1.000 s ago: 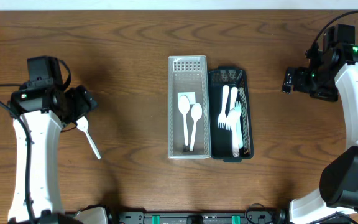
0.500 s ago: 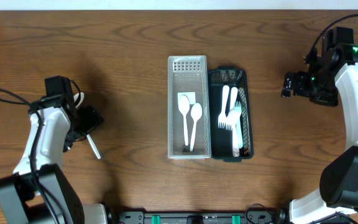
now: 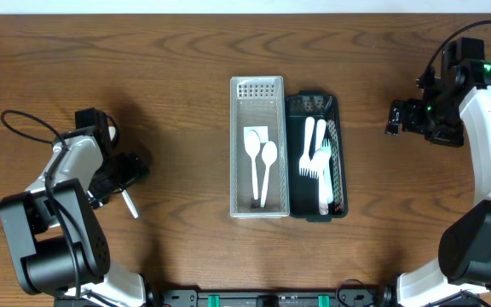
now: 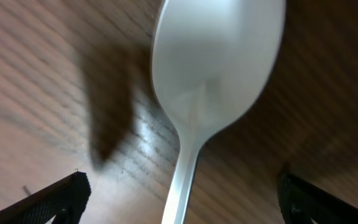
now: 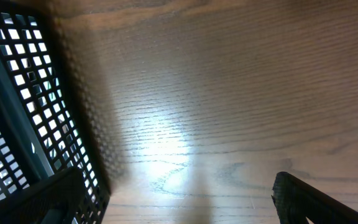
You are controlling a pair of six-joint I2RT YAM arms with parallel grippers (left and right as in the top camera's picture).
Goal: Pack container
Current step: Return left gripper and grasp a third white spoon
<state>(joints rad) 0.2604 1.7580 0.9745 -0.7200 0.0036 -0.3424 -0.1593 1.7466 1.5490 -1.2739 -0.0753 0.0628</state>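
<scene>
Plastic, loose: one white plastic spoon (image 3: 131, 205) lay flat on the brown wooden worktop (image 3: 177, 102) at the far left, well apart from both containers. Its position had not changed over the last second.
Left arm, change: the left gripper (image 3: 126, 175) had swung in and dropped over the spoon's bowl, hiding it from overhead. A second before, it stood clear of the bowl.
Left arm, state: jaws were wide apart, one fingertip either side of the spoon's neck in the wrist view. They touched nothing and held nothing.
Right arm: the right gripper (image 3: 396, 115) hovered open and empty near the black mesh basket (image 3: 314, 104). No movement was noted.
Containers: the clear plastic tray (image 3: 257, 89) held two white spoons (image 3: 261, 166). The basket held white forks (image 3: 316, 158).
Meaning for task: the approach was judged complete, with the grasp not yet made. Closing on the neck and carrying the spoon to the clear tray looked to be the next step.
Risk: the thin handle lay flat on wood and might skate as the jaws closed.
</scene>
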